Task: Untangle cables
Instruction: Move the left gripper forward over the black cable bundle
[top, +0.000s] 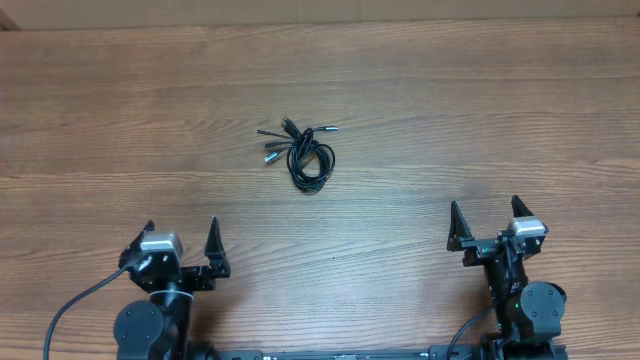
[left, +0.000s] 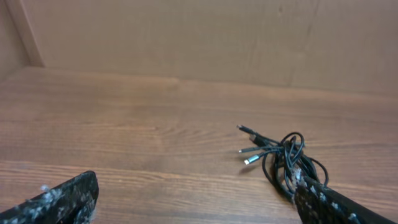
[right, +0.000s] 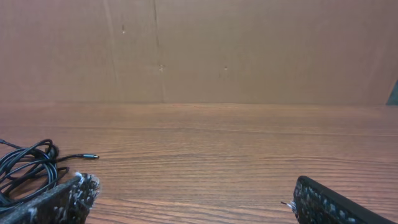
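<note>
Roughly midway across the wooden table (top: 500, 100), the cables (top: 300, 152) lie as one small knotted black bundle, with a few short ends and their silver plug tips (top: 270, 157) fanning out from its far side. Both arms sit at the near edge, well apart from the bundle, the left gripper (top: 182, 230) and the right gripper (top: 484, 207) each with fingers spread wide and grasping nothing. The left wrist view shows the bundle ahead and to the right, while the right wrist view catches it at the left edge.
</note>
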